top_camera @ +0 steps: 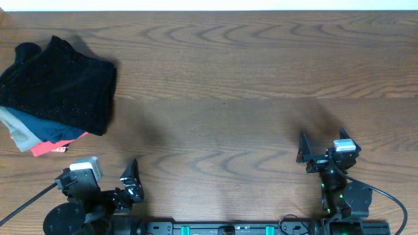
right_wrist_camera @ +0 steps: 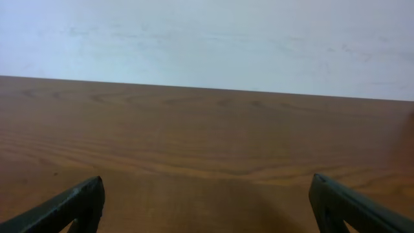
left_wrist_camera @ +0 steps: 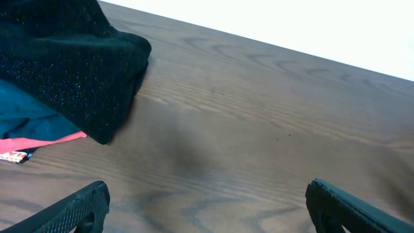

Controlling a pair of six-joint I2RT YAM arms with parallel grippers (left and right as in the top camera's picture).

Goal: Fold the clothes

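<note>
Fuzzy, speckled black cloth garment [top_camera: 62,81] on matt, grained wood table [top_camera: 248,98]

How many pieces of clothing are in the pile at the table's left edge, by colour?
black garment: 1
navy blue garment: 1
grey piece: 1
red piece: 1
black, red and white printed piece: 1
Total: 5

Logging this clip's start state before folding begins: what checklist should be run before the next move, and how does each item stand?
1. Left gripper open and empty: ok.
2. Right gripper open and empty: ok.
3. Black garment in view: ok, far left.
4. Garment flat on the table: not ok, heaped on other folded pieces.
5. Garment's edges and corners traceable: cannot tell, fabric too dark.
</note>
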